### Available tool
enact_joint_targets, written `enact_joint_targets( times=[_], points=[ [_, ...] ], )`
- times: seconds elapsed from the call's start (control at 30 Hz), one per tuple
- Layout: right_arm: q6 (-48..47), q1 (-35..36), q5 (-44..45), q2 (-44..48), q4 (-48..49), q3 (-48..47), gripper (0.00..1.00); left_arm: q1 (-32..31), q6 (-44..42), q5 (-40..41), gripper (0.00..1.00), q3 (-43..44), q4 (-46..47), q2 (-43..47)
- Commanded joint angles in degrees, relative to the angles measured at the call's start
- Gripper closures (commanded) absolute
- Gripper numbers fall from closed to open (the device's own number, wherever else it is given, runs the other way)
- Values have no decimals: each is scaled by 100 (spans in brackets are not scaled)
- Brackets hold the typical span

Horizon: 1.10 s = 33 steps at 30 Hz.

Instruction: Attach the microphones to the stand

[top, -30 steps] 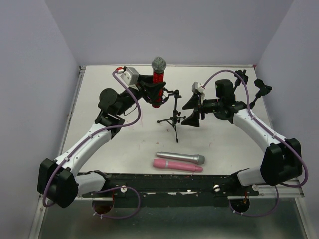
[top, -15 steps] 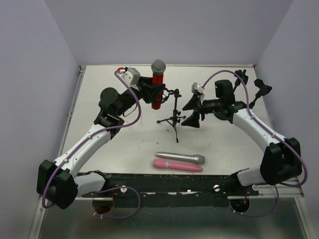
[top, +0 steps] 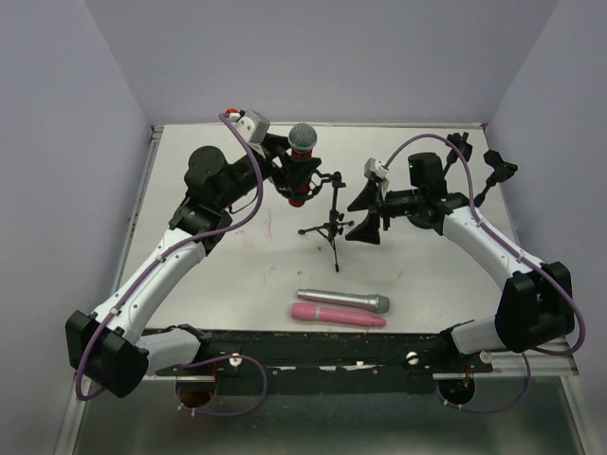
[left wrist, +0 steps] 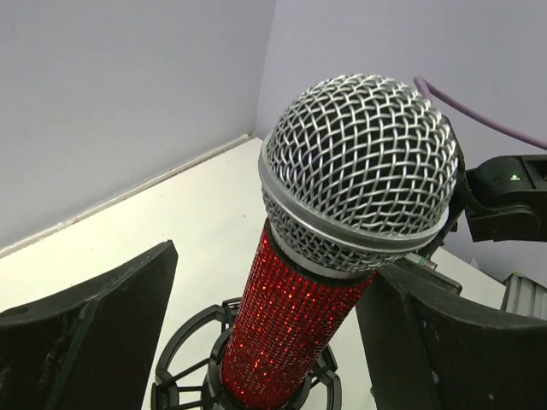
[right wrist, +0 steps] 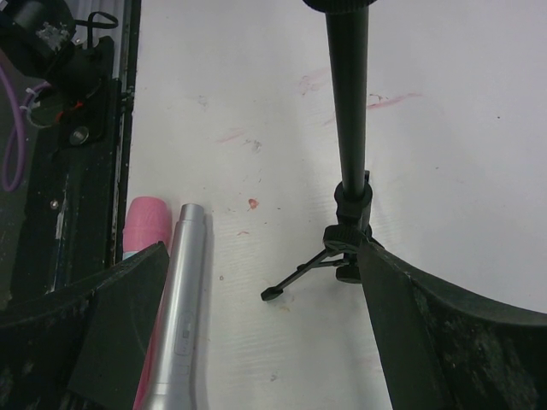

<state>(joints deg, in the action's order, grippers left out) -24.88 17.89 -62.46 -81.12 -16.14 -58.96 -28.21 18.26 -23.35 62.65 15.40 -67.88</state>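
**Hazards.** The red microphone (left wrist: 282, 333) stands with its lower end in the black ring clip (left wrist: 171, 366) of the stand (top: 330, 216), upper centre of the top view. We cannot tell how deeply it is seated. If it only rests there, we judge that it may tip out once the left gripper (left wrist: 267, 272) withdraws, because the mesh head sits high and the body leans. A finger catching that head on the way out could pull the light tripod over. The right gripper (right wrist: 263, 249) does not clamp the pole, so nothing steadies the stand.

**Gripper state.** The left jaws are spread on either side of the red body. The left-hand finger (left wrist: 94, 333) is clearly apart from it; we cannot confirm contact on the other side. The right jaws are wide apart and hold nothing.

**Pose.** The left arm reaches from lower left to upper centre. The right arm bends in from lower right, its gripper just right of the tripod.

**Remaining.** The silver microphone (top: 341, 300) and pink microphone (top: 337, 316) lie side by side on the table (top: 228, 275), lower centre.
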Motion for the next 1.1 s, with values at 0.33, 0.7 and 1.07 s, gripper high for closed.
enact_joint_targets(
  times=[0.33, 0.7, 1.07],
  points=[
    [-104, -22, -91, -79, -82, -116, 0, 43, -419, -134, 33, 362, -301, 2],
    [-131, -22, -83, -132, -117, -125, 0, 52, -1131, -740, 100, -16, -335, -15],
    [-175, -31, -56, -185, -152, -133, 0, 52, -1501, -469, 100, -877, -125, 11]
  ],
)
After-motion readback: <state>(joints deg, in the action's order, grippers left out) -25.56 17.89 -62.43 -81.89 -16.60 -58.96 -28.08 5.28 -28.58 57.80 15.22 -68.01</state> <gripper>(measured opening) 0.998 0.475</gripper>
